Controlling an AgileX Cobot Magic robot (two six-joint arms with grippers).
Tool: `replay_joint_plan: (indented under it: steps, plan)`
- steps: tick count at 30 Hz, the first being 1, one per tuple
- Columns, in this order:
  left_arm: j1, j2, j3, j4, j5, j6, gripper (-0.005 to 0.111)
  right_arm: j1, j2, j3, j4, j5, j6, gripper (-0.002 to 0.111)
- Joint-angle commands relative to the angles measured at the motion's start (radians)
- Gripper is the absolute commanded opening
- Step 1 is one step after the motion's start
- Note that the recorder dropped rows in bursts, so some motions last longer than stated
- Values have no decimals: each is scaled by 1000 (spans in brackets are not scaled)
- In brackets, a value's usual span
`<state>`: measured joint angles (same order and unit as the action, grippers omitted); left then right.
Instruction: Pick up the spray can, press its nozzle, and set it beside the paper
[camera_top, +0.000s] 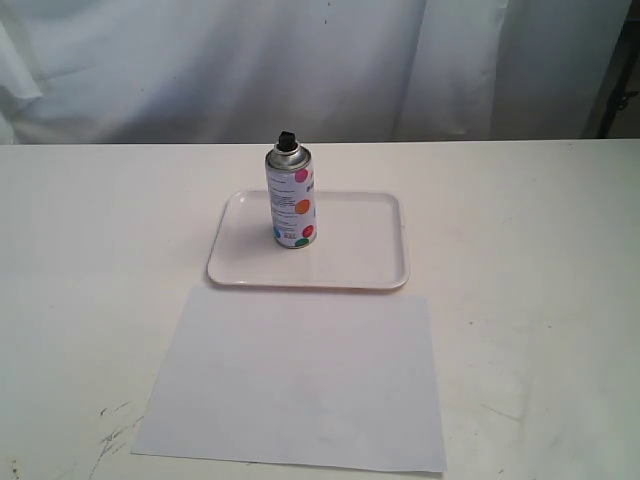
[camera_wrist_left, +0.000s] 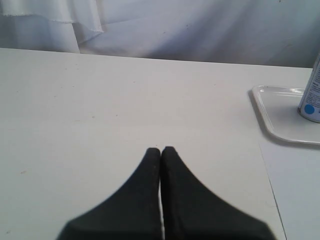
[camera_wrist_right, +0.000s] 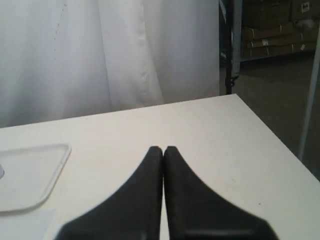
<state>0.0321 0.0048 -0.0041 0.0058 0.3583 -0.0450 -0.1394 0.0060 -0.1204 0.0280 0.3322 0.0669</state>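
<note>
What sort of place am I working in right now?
Probably a staged test bench inside a warehouse or lab. A plain white table is backed by hung white cloth, and the right wrist view shows stacked cardboard boxes in a dim space beyond the table's edge.

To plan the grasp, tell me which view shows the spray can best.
The exterior view: the whole spray can stands upright on the tray, black nozzle on top. The left wrist view catches only its lower side at the frame edge. The right wrist view shows a tray corner but nothing clear of the can.
</note>
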Motion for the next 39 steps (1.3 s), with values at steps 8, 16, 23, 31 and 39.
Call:
replay_joint_plan:
  steps: [8, 16, 23, 31, 39]
  plan:
    - [1, -5, 4, 4, -14, 1, 0, -1, -6, 120, -21, 3, 8, 0]
    - [1, -5, 4, 4, -14, 1, 0, -1, -6, 120, -22, 15, -51, 0]
    - [1, -5, 4, 4, -14, 1, 0, -1, -6, 120, -22, 15, -51, 0]
    - [1, -5, 4, 4, -14, 1, 0, -1, -6, 120, -22, 13, -51, 0]
    - [1, -5, 4, 4, -14, 1, 0, -1, -6, 120, -20, 13, -51, 0]
